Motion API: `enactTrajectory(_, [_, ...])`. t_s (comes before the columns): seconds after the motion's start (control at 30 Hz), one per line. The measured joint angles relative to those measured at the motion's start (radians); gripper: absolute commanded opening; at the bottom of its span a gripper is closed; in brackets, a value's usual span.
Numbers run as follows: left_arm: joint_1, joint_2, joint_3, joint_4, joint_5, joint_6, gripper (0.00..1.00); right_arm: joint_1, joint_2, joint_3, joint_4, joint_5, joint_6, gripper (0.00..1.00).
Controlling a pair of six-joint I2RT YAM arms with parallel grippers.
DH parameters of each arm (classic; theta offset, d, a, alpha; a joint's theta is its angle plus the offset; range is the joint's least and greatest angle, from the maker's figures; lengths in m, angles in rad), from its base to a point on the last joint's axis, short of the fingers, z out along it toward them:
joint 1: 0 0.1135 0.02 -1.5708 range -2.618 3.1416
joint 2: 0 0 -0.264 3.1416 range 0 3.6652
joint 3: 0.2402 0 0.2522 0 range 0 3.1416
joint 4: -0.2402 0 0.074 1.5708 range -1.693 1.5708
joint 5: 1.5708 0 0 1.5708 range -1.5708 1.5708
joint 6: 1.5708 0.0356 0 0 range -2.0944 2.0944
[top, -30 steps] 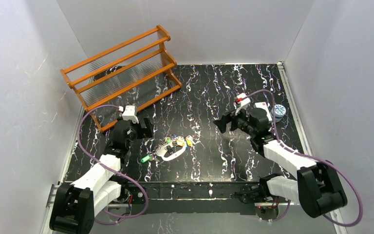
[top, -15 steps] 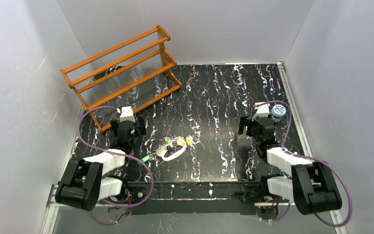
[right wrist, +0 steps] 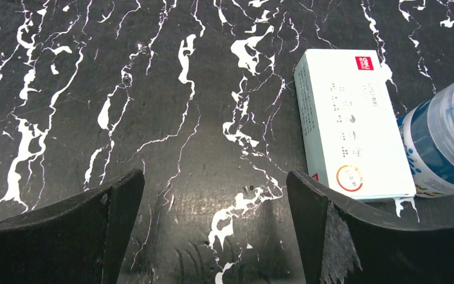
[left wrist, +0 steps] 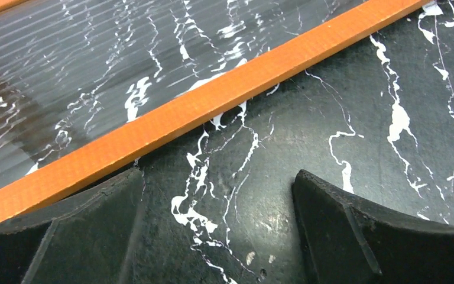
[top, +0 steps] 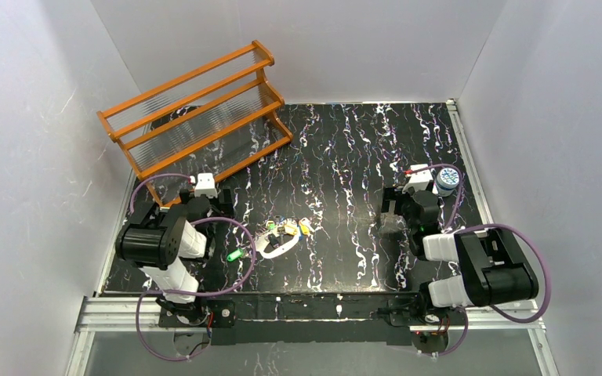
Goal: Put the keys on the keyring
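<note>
1. Keys lay bunched against the keyring, toward the middle of the near edge. One green key lay apart, probably not threaded.
2. Left gripper stood wide open and empty near the left edge, by the orange rack.
3. Right gripper stood equally open and empty near the right edge, beside the white box. I judge both were parked clear of the keys.

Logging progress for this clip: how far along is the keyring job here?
Done: several keys bunch at the keyring; whether threaded is too small to tell. In hand: nothing; the left gripper and right gripper are open and empty, away from the pile. Left: a green-tagged key lies apart from the ring.
</note>
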Motion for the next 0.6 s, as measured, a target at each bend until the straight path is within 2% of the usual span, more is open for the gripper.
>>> enactTrajectory(0.2, [0.012,0.01,0.024,-0.011,0.02,0.005,0.98,-0.016,0.104,0.0,0.133,0.002,-0.042,0.99])
enactTrajectory(0.33, [0.012,0.011,0.038,-0.029,0.02,0.005,0.98,-0.096,0.201,-0.001,0.25,-0.027,-0.025,0.99])
enactTrajectory(0.6, [0.012,0.011,0.039,-0.031,0.02,0.005,0.98,-0.148,0.238,0.012,0.254,-0.101,-0.013,0.99])
